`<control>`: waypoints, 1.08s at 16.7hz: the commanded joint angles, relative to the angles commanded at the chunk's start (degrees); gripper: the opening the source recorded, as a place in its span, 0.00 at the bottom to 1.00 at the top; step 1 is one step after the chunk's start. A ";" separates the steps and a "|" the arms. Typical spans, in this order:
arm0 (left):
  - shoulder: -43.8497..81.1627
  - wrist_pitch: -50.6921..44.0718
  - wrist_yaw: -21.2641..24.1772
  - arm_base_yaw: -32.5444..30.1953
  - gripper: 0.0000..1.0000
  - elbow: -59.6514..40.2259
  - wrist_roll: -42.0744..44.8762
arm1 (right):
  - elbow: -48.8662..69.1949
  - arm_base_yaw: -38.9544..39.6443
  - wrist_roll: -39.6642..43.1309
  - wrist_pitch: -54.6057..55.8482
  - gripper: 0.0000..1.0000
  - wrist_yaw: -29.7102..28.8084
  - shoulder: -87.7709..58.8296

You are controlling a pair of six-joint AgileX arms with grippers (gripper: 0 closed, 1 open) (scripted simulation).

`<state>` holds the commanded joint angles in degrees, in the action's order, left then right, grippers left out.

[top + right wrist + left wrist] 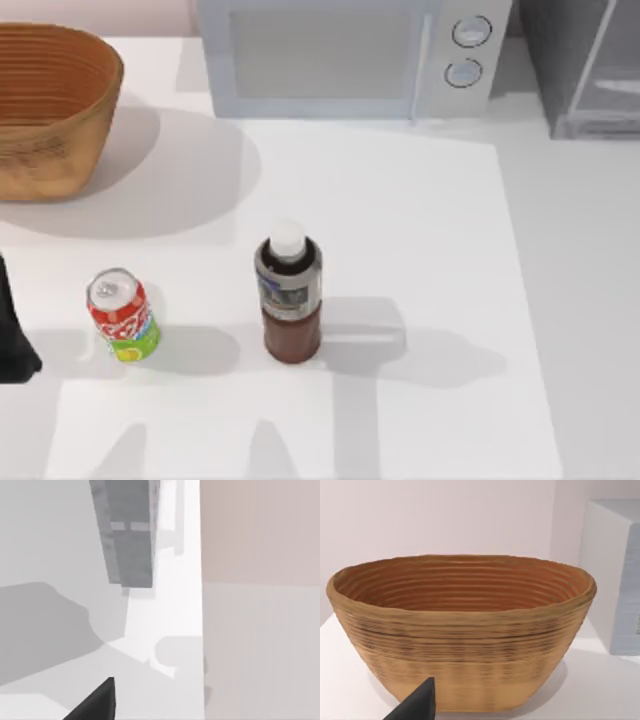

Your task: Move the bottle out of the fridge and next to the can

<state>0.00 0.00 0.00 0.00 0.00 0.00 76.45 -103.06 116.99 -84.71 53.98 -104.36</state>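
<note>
The left tool (415, 705) faced the wicker basket (460, 635); whether either arm's tool was apart or together could not be told. The bottle (289, 292) stood upright on the white worktop (420, 250), near the can (122, 315), well apart from the fridge (585, 65) at the back right.

The left arm (14, 335) is plain matte black, smooth-surfaced.
</note>
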 joint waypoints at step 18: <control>0.00 0.00 0.00 0.00 1.00 0.00 0.00 | -1.63 44.98 -74.14 61.42 1.00 -9.52 -0.88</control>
<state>0.00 0.00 0.00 0.00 0.00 0.00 74.81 -58.08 42.85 -23.29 44.45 -105.24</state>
